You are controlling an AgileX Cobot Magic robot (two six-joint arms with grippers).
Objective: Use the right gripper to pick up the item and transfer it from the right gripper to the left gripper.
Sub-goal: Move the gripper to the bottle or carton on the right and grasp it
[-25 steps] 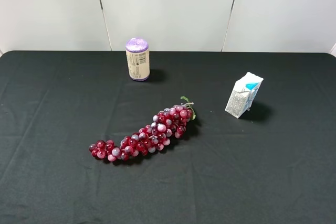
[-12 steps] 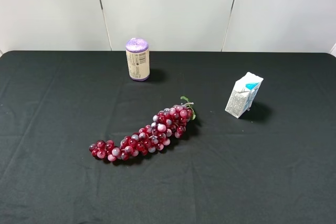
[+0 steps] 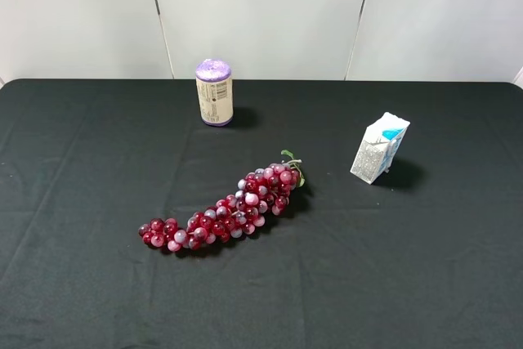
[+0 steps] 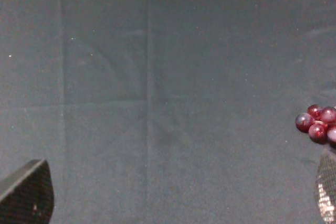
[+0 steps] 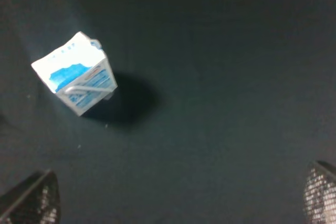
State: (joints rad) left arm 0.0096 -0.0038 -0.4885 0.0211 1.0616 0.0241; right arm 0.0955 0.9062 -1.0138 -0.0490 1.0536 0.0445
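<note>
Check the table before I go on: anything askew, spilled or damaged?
The carton on the right appears to lean sideways rather than stand square, and its top looks dented. The can stands upright; the grape bunch lies intact. Nothing spilled.

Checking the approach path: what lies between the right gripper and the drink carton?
Only bare black cloth lies between the open right gripper and the drink carton, as the right wrist view shows.
</note>
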